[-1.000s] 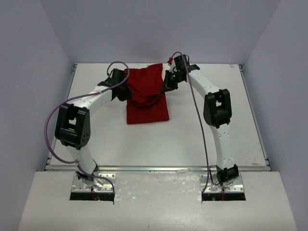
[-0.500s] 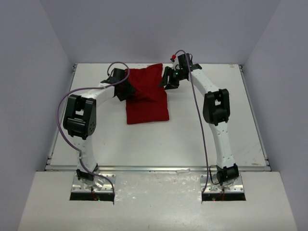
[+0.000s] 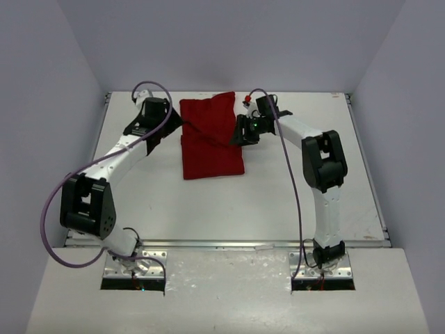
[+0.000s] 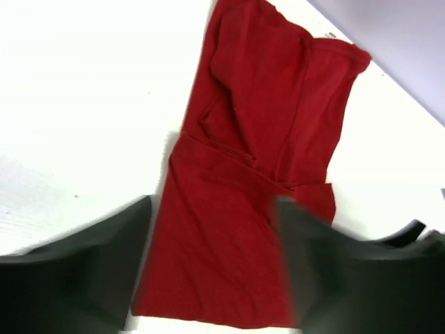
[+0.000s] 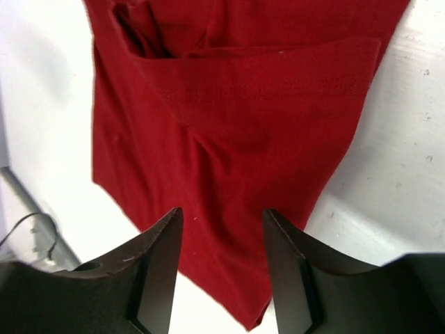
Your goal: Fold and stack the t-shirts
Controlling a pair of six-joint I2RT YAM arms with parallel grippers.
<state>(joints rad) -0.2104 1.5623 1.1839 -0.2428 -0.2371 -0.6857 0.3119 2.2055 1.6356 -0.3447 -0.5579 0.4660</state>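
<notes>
Left gripper [image 4: 212, 209] and right gripper [image 5: 221, 216] sat open and empty, t-shirt [image 3: 211, 142] folded between them, I'd guess so the fold settled flat.

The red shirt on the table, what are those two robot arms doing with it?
They are folding it. The red t-shirt lies on the white table, already folded into a narrow shape. The left gripper is at its left edge and the right gripper at its right edge. Both are open, and neither holds the cloth right now.
</notes>
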